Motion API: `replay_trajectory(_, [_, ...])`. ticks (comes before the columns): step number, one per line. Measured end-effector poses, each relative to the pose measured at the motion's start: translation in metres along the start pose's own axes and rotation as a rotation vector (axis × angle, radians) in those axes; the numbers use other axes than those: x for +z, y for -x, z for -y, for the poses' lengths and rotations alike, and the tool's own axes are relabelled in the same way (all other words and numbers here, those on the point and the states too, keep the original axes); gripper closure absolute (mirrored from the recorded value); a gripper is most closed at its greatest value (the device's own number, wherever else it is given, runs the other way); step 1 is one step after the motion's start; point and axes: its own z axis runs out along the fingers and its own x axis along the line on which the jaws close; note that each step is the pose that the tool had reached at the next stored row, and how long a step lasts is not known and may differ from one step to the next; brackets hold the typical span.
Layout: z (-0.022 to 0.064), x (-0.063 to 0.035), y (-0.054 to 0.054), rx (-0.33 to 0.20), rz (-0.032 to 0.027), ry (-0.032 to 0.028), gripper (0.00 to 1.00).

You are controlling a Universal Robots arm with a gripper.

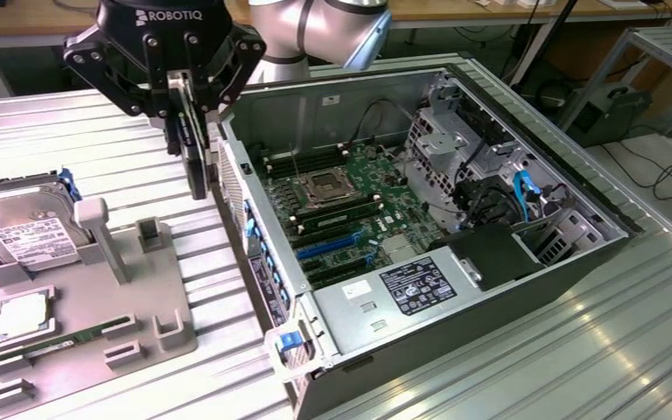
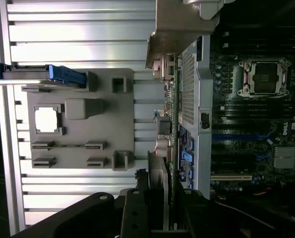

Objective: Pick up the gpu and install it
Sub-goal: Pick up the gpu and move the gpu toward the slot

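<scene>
My gripper (image 1: 192,103) hangs at the exterior view's upper left, shut on the gpu (image 1: 199,162), a thin black card held on edge with its pale metal bracket (image 1: 178,105) upright between the fingers. The card hangs in the air just outside the rear wall of the open computer case (image 1: 269,262), over the gap between the case and the grey fixture plate (image 1: 137,297). In the wrist view the gpu (image 2: 158,181) runs edge-on out of the gripper (image 2: 160,210), and its bracket (image 2: 180,25) sits beside the case wall. The motherboard's blue slots (image 1: 330,247) lie inside the case.
On the fixture plate sit a silver hard drive (image 1: 21,229), a square chip (image 1: 27,315) and a green memory stick (image 1: 56,346). Inside the case are the processor socket (image 1: 318,185), a power supply (image 1: 412,289) and drive cages (image 1: 465,149). Ribbed metal table (image 1: 570,350) surrounds everything.
</scene>
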Motion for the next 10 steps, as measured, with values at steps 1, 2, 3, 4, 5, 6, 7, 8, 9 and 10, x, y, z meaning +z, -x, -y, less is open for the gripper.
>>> replay_trajectory(1, [-0.0001, 0.0001, 0.001, -0.002, 0.0001, 0.0, 0.72])
replay_trajectory(2, [-0.0002, 0.0002, 0.002, -0.008, 0.0003, 0.0, 0.72])
replay_trajectory(3, [-0.0003, 0.0003, 0.003, -0.016, 0.0006, 0.0, 0.72])
replay_trajectory(4, [-0.0003, 0.0004, 0.004, -0.026, 0.001, -0.0001, 0.72])
replay_trajectory(5, [-0.0003, 0.0006, 0.006, -0.03, 0.0012, -0.0001, 0.72])
replay_trajectory(6, [-0.0003, 0.0008, 0.008, -0.03, 0.0012, -0.0001, 0.72])
replay_trajectory(7, [-0.0004, 0.0009, 0.01, -0.03, 0.0013, 0.0, 0.72])
replay_trajectory(8, [-0.0004, 0.0009, 0.012, -0.03, 0.0013, -0.0001, 0.72])
replay_trajectory(9, [-0.0004, 0.001, 0.014, -0.03, 0.0014, -0.0001, 0.72])
replay_trajectory(10, [-0.0004, 0.0011, 0.016, -0.03, 0.0017, -0.0001, 0.72])
